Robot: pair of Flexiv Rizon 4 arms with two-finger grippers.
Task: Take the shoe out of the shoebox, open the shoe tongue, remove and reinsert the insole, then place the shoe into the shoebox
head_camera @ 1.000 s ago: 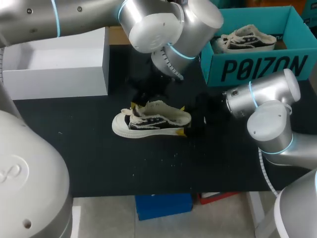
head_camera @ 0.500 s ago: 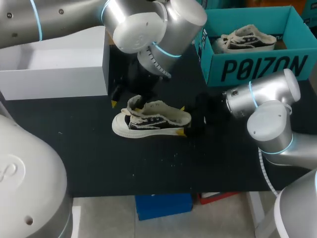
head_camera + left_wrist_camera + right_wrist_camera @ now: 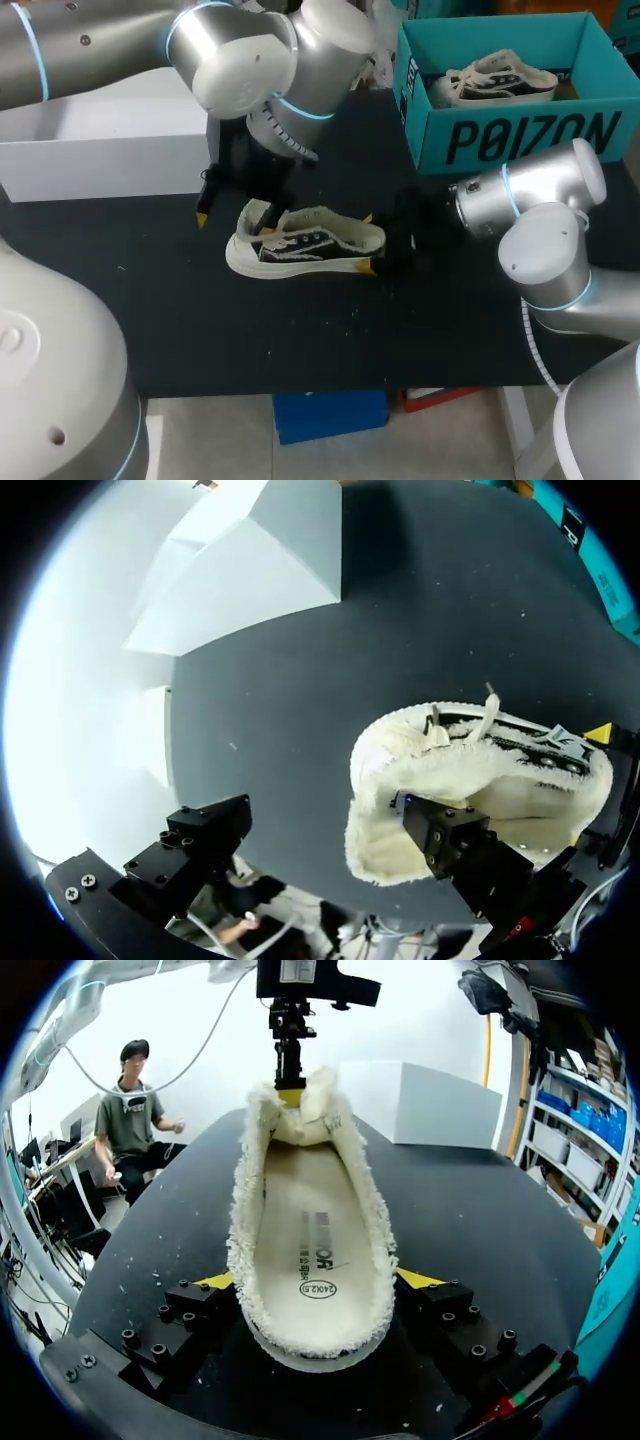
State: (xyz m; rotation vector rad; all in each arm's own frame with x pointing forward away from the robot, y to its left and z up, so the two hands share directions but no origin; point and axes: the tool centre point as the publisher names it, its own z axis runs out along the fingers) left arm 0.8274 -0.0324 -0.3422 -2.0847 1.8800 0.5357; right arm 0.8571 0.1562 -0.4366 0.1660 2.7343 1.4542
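Observation:
A cream fleece-lined shoe (image 3: 305, 243) with black side panels lies on the black table, toe to the left. My right gripper (image 3: 369, 242) is shut on its heel, one yellow tip on each side. In the right wrist view the shoe (image 3: 310, 1210) stretches away from the gripper (image 3: 318, 1282); its insole (image 3: 312, 1235) lies flat inside and the tongue (image 3: 292, 1115) stands up at the far end. My left gripper (image 3: 233, 211) hangs open over the toe end. In the left wrist view its fingers (image 3: 205, 830) stand far apart, and one of them is over the shoe (image 3: 480, 780).
The teal shoebox (image 3: 520, 135) stands at the back right and holds a second shoe (image 3: 500, 78). A white box (image 3: 110, 130) sits at the back left, also shown in the left wrist view (image 3: 250, 570). My left arm's big joints hang over the table's back middle.
My left gripper has gone from shut at the tongue to wide open and has shifted left toward the toe. The tongue now stands up. Shoe and right arm have stayed put.

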